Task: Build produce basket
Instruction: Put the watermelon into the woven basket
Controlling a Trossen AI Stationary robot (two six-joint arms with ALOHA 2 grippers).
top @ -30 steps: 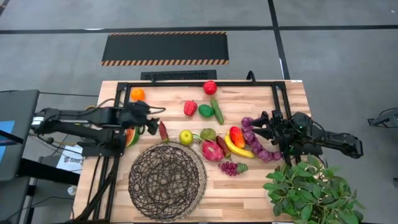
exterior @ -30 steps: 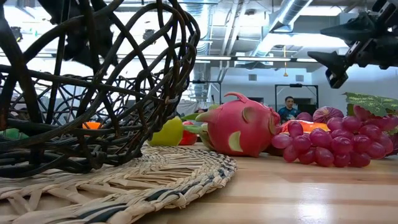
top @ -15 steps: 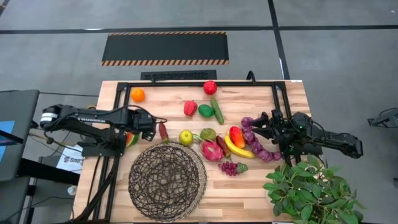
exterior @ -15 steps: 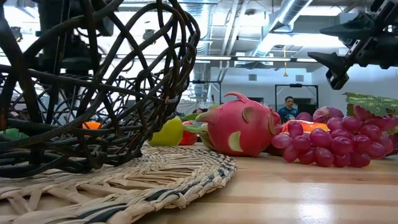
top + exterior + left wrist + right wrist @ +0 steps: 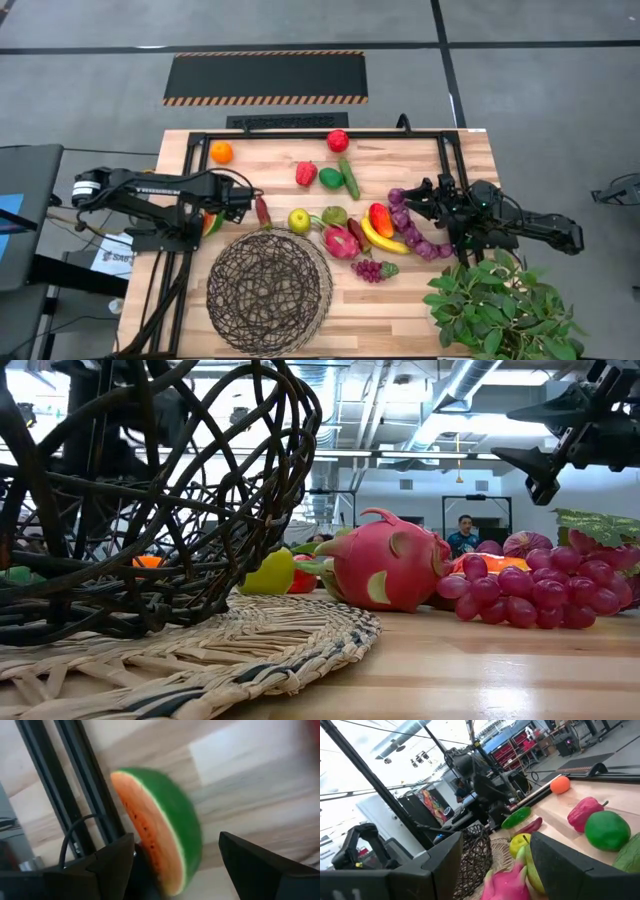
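Watermelon slice blurred, lower end visible between the pincers.

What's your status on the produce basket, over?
Left gripper open, straddling watermelon slice. Right gripper open over purple grapes. Basket holds nothing yet.

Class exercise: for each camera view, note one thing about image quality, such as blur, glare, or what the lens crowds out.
High view: even light, everything sharp. Low view: the basket looms dark against bright ceiling lights, and the dragonfruit is crisp. Left wrist view: the watermelon slice between the open left tool is smeared. Right wrist view: bright background haze washes out the room.
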